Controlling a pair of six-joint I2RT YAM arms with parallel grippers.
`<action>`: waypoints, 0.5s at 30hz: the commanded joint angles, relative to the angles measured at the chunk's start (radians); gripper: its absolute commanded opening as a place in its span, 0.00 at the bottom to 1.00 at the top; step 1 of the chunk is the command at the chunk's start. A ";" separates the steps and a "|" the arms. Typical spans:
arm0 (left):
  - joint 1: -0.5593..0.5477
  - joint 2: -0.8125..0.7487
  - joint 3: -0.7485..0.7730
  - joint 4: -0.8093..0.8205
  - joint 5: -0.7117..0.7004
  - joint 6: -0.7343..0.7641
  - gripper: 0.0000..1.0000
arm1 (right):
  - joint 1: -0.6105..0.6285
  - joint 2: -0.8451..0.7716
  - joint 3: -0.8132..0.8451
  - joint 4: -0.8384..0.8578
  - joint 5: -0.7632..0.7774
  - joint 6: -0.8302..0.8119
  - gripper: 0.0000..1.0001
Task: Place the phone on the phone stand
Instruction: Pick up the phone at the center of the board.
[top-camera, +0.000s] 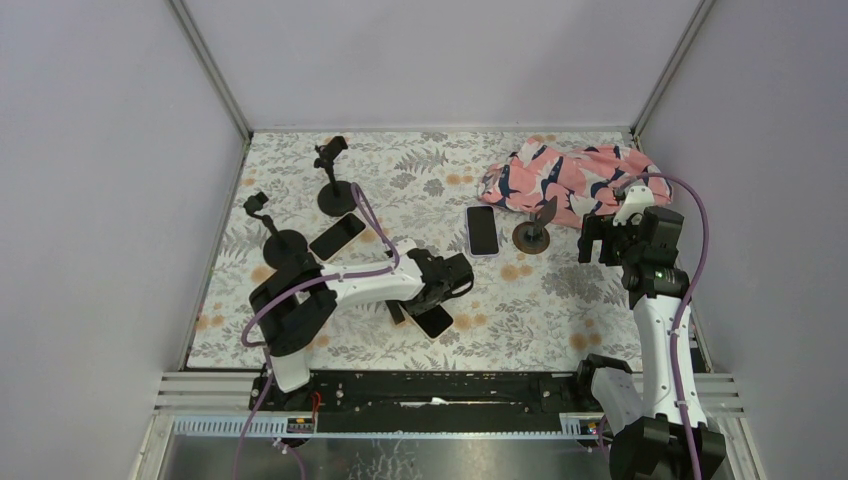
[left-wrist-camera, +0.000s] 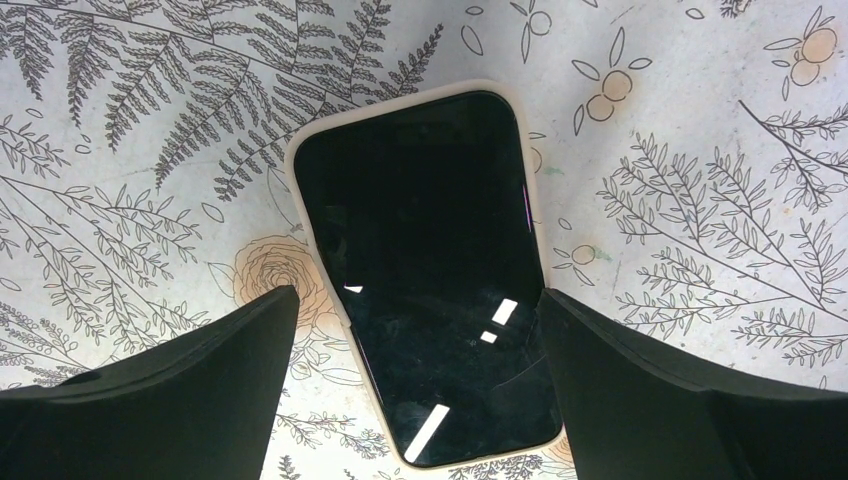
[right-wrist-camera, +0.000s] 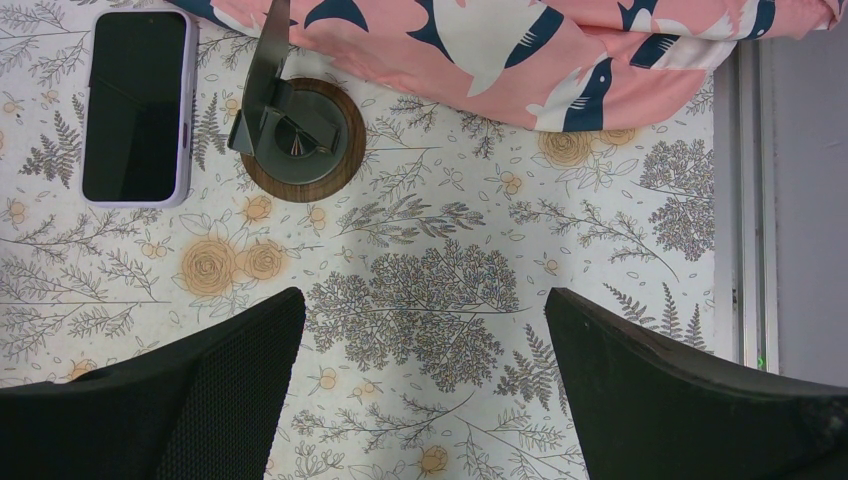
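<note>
Step in hand: grasp approach on a phone, nothing lifted yet.

Left hand (left-wrist-camera: 417, 297): fingers wide apart, straddling the cream-cased phone (left-wrist-camera: 425, 250). It lies flat, screen up, on the floral worktop (top-camera: 560, 300), near the front and towards the centre. Fingertips sit just beside the phone's long edges; I cannot tell whether they touch.

Right hand (right-wrist-camera: 425, 295): fingers wide apart, holding nothing, hovering over bare worktop at the right. The lilac-cased phone (right-wrist-camera: 137, 105) and the wood-based stand (right-wrist-camera: 296, 140) lie to the left of it.

Next move, as I judge it: close squarely on the long edges and lift level. Then carry the phone to a stand and tilt it to match the cradle. A flat, thin phone gives little edge to grip, so a slip is likely.

Count:
- Phones: three. Cream-cased, lilac-cased, and a pale-cased phone (top-camera: 337, 236) at left.
- Stands: three, all unoccupied. Wood-based, rear black stand (top-camera: 333, 185), front black stand (top-camera: 272, 232).
- Pink patterned cloth (right-wrist-camera: 520, 45): one, back right.
</note>
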 joint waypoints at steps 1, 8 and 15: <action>0.007 0.013 0.023 -0.007 -0.015 -0.010 0.99 | -0.005 0.002 0.007 0.028 -0.019 -0.004 1.00; 0.007 -0.062 0.006 -0.007 -0.022 -0.050 0.99 | -0.005 0.004 0.007 0.027 -0.021 -0.004 1.00; 0.006 -0.106 -0.024 -0.006 -0.027 -0.105 0.99 | -0.005 0.004 0.007 0.027 -0.022 -0.004 1.00</action>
